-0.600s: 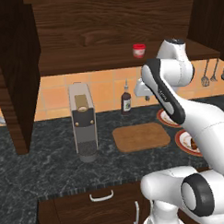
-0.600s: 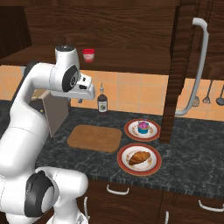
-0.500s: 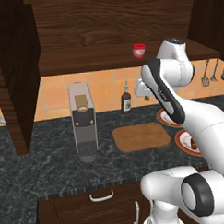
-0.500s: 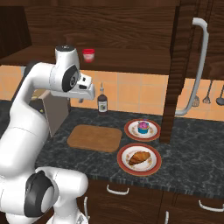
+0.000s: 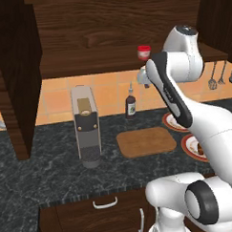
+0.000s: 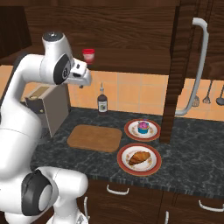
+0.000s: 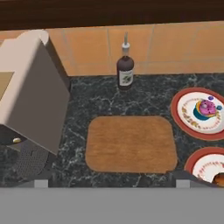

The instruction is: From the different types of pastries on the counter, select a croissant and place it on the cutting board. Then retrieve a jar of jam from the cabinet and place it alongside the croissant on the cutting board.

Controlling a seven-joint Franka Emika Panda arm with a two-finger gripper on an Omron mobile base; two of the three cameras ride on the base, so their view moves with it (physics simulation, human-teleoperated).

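A grey box-shaped coffee machine (image 6: 50, 109) is seen at the left of the dark marbled counter (image 6: 192, 153). The bare light-brown wooden cutting board (image 6: 95, 138) lies beside it, below the raised gripper (image 6: 83, 83), whose jaws are spread and empty. The golden-brown croissant (image 6: 138, 157) rests on the nearer red-rimmed plate (image 6: 151, 168). The small red jam jar (image 6: 88, 55) stands on the cabinet shelf (image 5: 87, 62).

The arm (image 6: 30, 127) is built of smooth, rounded, glossy white segments. Dark grey discs cap the joints at the lower left of the right base view, and a dark stripe edges one link in the left base view.
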